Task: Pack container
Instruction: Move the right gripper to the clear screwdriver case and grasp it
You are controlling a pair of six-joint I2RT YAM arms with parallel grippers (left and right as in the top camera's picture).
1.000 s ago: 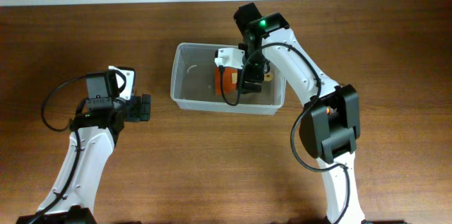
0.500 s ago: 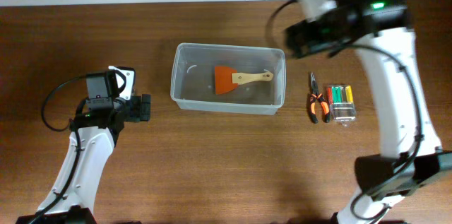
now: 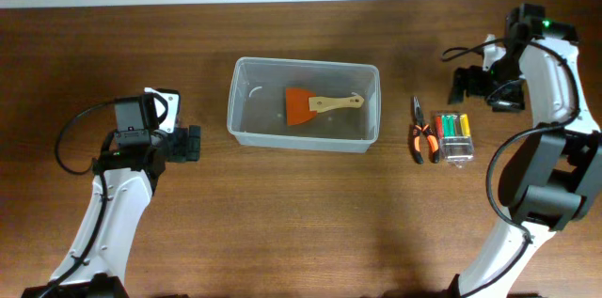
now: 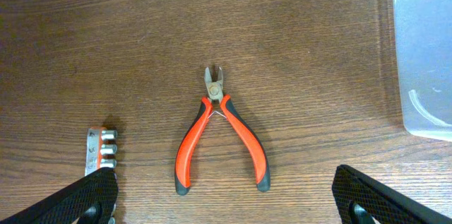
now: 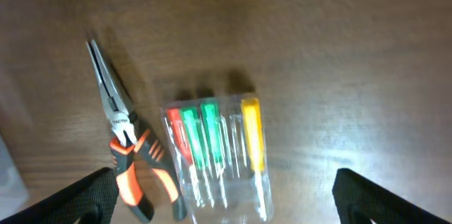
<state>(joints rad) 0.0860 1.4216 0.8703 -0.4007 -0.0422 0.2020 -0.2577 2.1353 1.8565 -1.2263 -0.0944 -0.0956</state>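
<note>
The clear plastic container stands at the table's middle. An orange scraper with a wooden handle lies inside it. My right gripper is open and empty, up and right of the container. In the right wrist view it hovers above a clear case of screwdrivers and long-nose pliers. My left gripper is open and empty, left of the container. In the left wrist view it sits just in front of orange-handled cutters.
The pliers and the screwdriver case lie side by side right of the container. A small metal bit holder lies by my left finger. The container's corner shows at the right of the left wrist view.
My right gripper left the container, with the scraper staying inside, and swung right to above the screwdriver case and pliers. The left arm has not moved.
</note>
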